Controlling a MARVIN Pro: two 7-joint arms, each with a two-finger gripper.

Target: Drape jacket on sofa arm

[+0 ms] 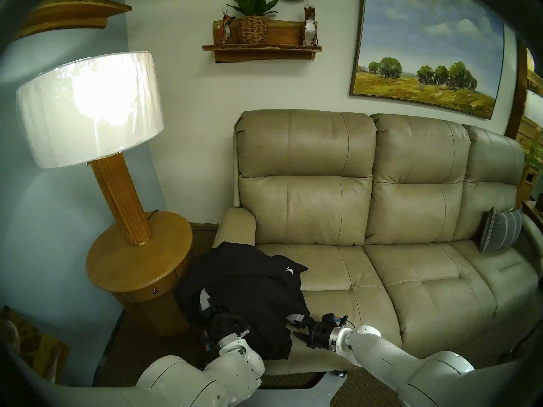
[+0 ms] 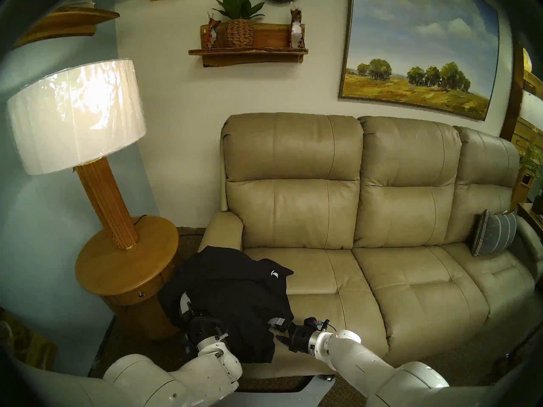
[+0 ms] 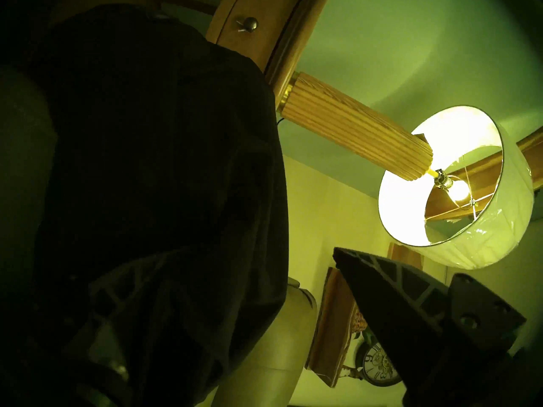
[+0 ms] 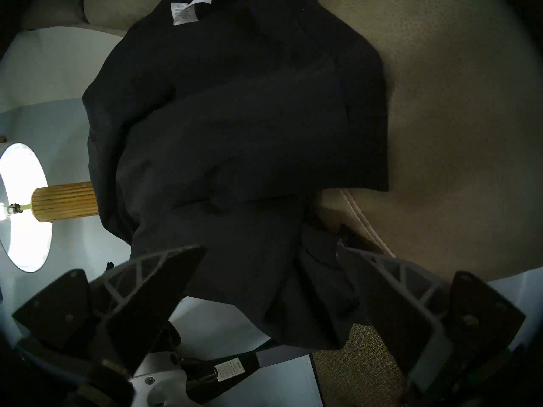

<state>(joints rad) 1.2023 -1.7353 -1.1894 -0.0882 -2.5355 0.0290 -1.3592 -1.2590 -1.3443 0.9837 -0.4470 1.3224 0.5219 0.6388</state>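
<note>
Both of my pincers sit at the front edge of the jacket (image 1: 249, 292). My right pincer (image 4: 273, 256) has its jaws spread wide, with a hanging fold of black fabric between them; the fingers (image 4: 164, 268) do not press on the cloth. My left pincer (image 1: 207, 305) pokes up at the outer side of the garment, partly wrapped by it: in the left wrist view one finger stands bare while the other is draped under dark cloth, so the jaws stand apart, though I cannot tell whether they pinch any fabric.

Going from big to small: the sofa (image 1: 382, 209) fills the scene, and the jacket lies bunched over the front part of the sofa arm (image 1: 235, 224), spilling onto the near seat cushion and down the front. Beside the arm stands the round side table (image 1: 138, 253), its tabletop carrying the lit lamp (image 1: 88, 106). A small white tag (image 4: 185, 13) shows on the jacket's far end.
</note>
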